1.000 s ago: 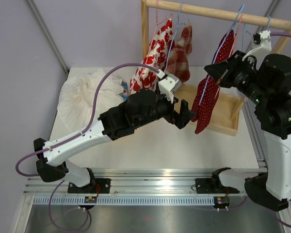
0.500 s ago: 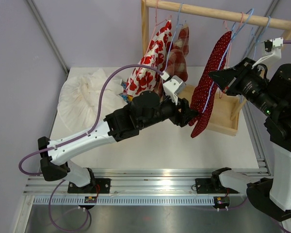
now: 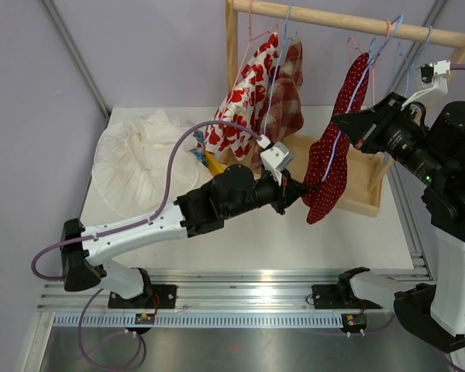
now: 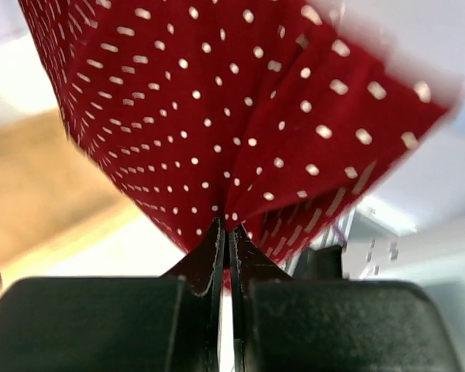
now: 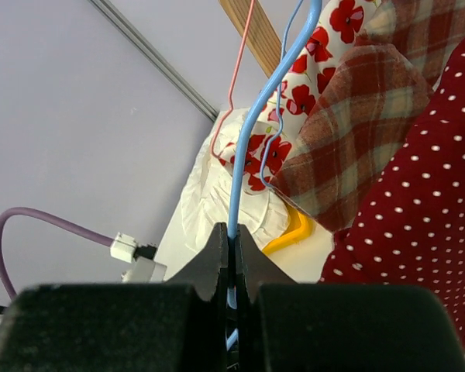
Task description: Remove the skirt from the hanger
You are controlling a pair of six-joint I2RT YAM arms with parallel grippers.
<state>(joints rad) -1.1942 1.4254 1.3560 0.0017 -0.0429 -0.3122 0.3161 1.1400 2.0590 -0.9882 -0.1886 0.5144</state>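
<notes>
A red skirt with white dots hangs on a blue wire hanger under the wooden rail. My left gripper is shut on the skirt's lower left edge. In the left wrist view the cloth is pinched at the fingertips of the left gripper and fans out above them. My right gripper is shut on the hanger's wire beside the skirt's upper part. In the right wrist view the blue hanger wire runs down into the closed right gripper, with the skirt to the right.
A red-and-white floral garment and a plaid one hang at the rail's left end. A white cloth pile lies on the table's left side, a yellow hanger next to it. The rack's wooden base sits behind the skirt.
My left gripper has reached forward to the skirt and shut on its lower edge. The right gripper has shifted a little with the hanger and still moves slowly.
</notes>
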